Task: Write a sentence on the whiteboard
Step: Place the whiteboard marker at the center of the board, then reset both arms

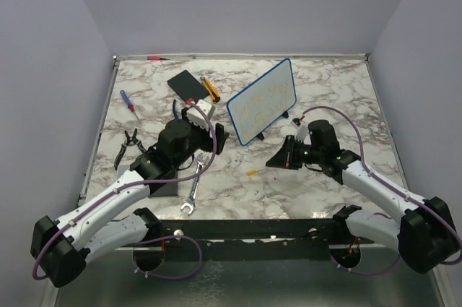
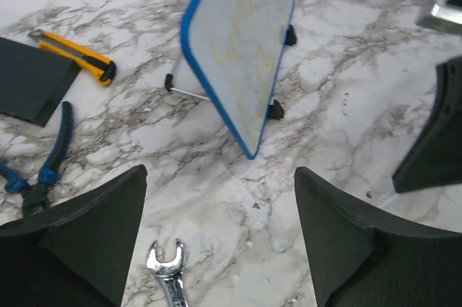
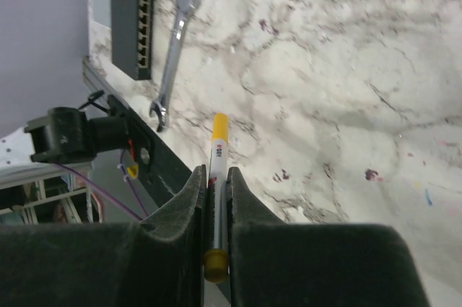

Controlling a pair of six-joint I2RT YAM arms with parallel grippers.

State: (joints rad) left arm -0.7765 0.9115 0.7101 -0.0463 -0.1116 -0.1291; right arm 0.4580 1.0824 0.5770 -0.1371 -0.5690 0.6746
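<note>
Your whiteboard (image 1: 261, 102) stands tilted on its small black feet near the middle of the counter (image 1: 332, 87). The sentence (image 2: 238, 32) shows as faint yellowish lines across its white face. Your left claw (image 2: 220, 199) sits to the board's left and faces it, fingers spread wide with nothing between them. Your right claw (image 3: 214, 180) is clamped on a yellow marker (image 3: 219, 144), low over the counter in front of the board. A wrench (image 1: 193, 191) lies near the front edge.
</note>
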